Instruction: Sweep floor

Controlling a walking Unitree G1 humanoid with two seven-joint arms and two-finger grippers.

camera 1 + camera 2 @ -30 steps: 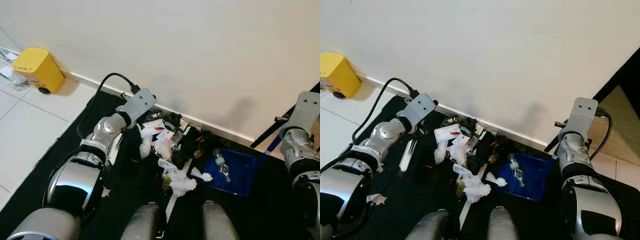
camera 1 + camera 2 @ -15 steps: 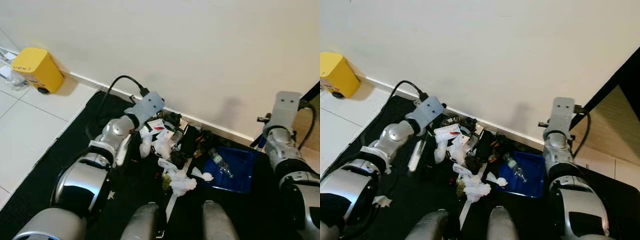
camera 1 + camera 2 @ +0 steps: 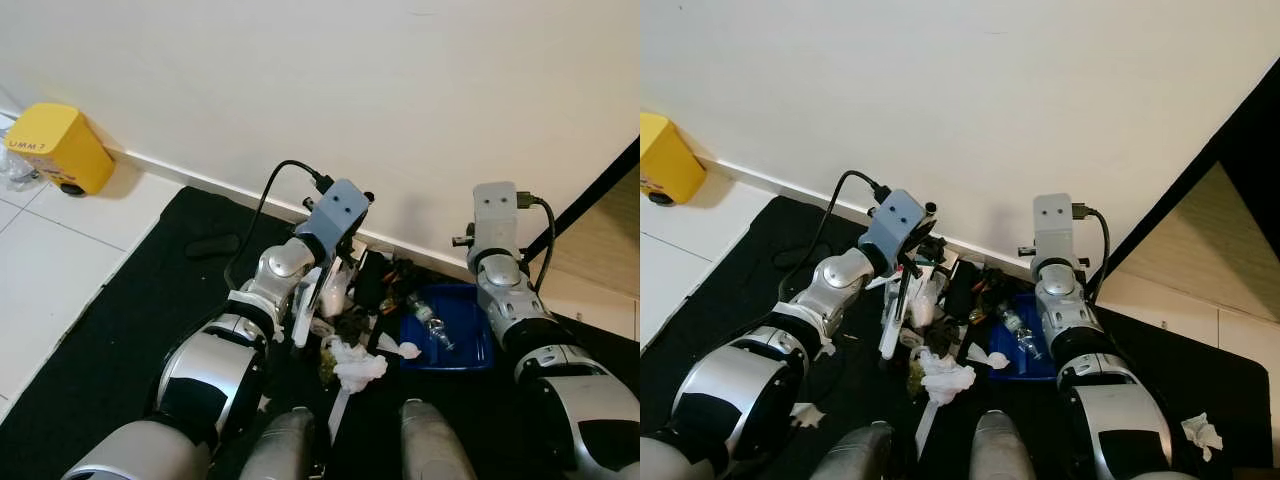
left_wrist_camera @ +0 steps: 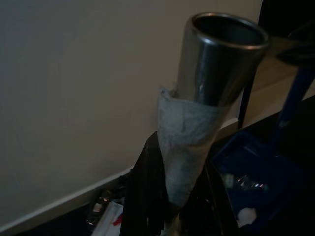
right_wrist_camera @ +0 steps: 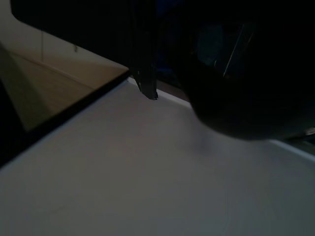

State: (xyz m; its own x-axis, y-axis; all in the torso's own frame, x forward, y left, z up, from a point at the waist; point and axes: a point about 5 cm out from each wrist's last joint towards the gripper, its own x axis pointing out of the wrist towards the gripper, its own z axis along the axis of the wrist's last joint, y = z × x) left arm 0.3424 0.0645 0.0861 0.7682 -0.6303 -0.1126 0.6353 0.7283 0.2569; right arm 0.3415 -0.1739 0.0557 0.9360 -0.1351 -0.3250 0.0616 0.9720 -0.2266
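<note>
The left gripper is clamped around a metal broom handle wrapped in grey tape, its fingers pressed against the wrap. Just below and beside it lies the litter pile of crumpled tissues and dark scraps on a black mat by the wall. The blue dustpan, holding a clear plastic bottle, sits under the right gripper; whether its fingers are spread cannot be told. Far off to the left gripper's side stands a yellow box lettered "UMM 7".

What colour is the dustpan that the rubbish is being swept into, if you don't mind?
Blue; the dustpan shows best in the left eye view.
</note>
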